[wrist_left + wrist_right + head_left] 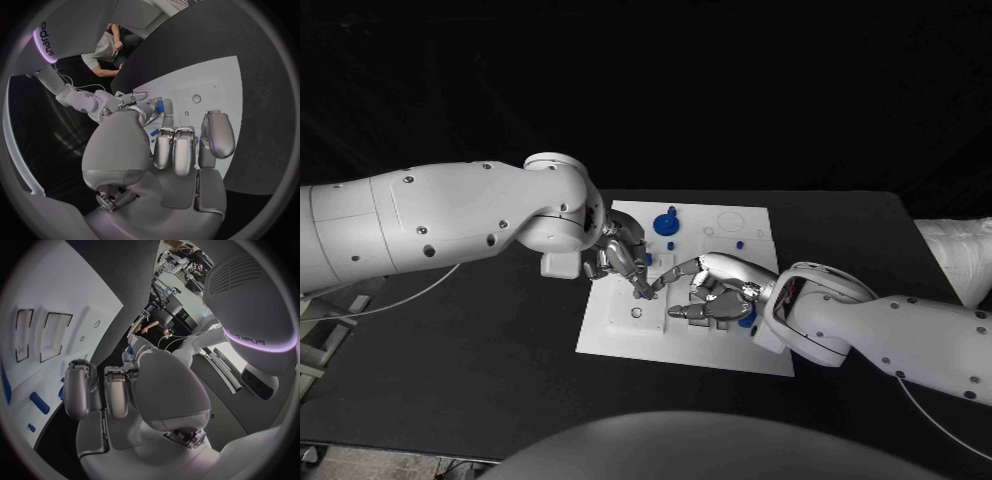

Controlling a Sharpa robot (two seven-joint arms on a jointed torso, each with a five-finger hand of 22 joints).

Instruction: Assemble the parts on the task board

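A black table fills the scene, with the white board lying flat at its middle. Both hands meet over the board's middle. The left hand reaches down with its fingers curled toward a small blue part just below its fingertips; whether it pinches that part or only touches it, I cannot tell. The right hand is held well above the board with one finger stretched toward the left hand, and blue shows under its palm, but I cannot tell if it holds anything. A wide round blue part with a small knob lies near the board's far edge.

The step looks like seating a small part in its slot. It would go best with the part held square over the recess, lowered slowly, while the right hand steadies the board against sliding.
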